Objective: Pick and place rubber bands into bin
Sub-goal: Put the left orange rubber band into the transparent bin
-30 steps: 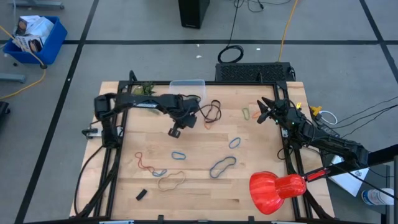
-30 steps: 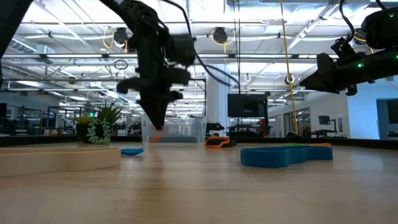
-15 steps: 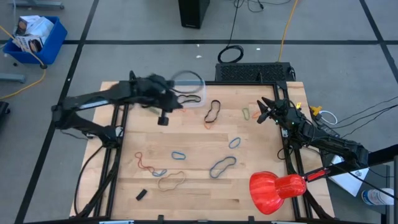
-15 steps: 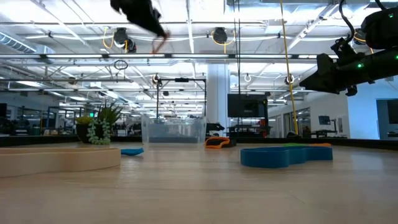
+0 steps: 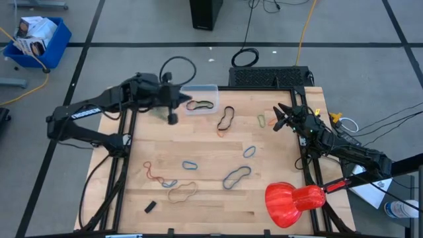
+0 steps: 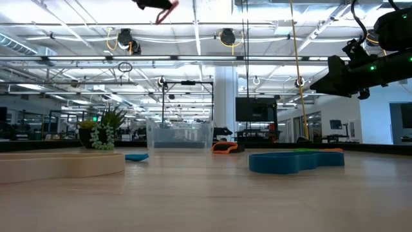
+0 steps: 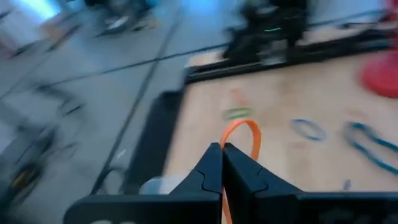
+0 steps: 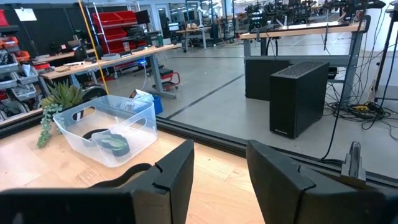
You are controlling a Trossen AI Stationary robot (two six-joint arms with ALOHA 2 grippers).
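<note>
**Left gripper pinched an orange band up beside the bin**

The left gripper [image 7: 222, 163] was clamped tight on an orange rubber band [image 7: 244, 134], the loop arching out beyond its fingertips in the left wrist view. From above, that gripper [image 5: 173, 114] sat at the far left part of the worktop [image 5: 218, 205], just beside the bin [image 5: 200, 99]. In the low view it was right up at the picture's top edge, with a reddish-orange loop [image 6: 165, 11] dangling from it, well above the clear bin [image 6: 179, 135].

Inside the bin lay a dark band [image 5: 201, 104]. Out on the wood were more rubber bands: a dark and orange pair [image 5: 226, 119] near the bin, a green one [image 5: 262, 120], blue loops [image 5: 249, 151] and [image 5: 190, 164], a red one [image 5: 153, 172] and a tan one [image 5: 182, 193].

The right gripper [image 5: 278, 119] waited at the worktop's right edge, its fingers [image 8: 171, 171] spread apart and holding nothing. A red object [image 5: 294, 201] sat at the near right corner, and a small black block [image 5: 150, 207] lay near the front.
</note>
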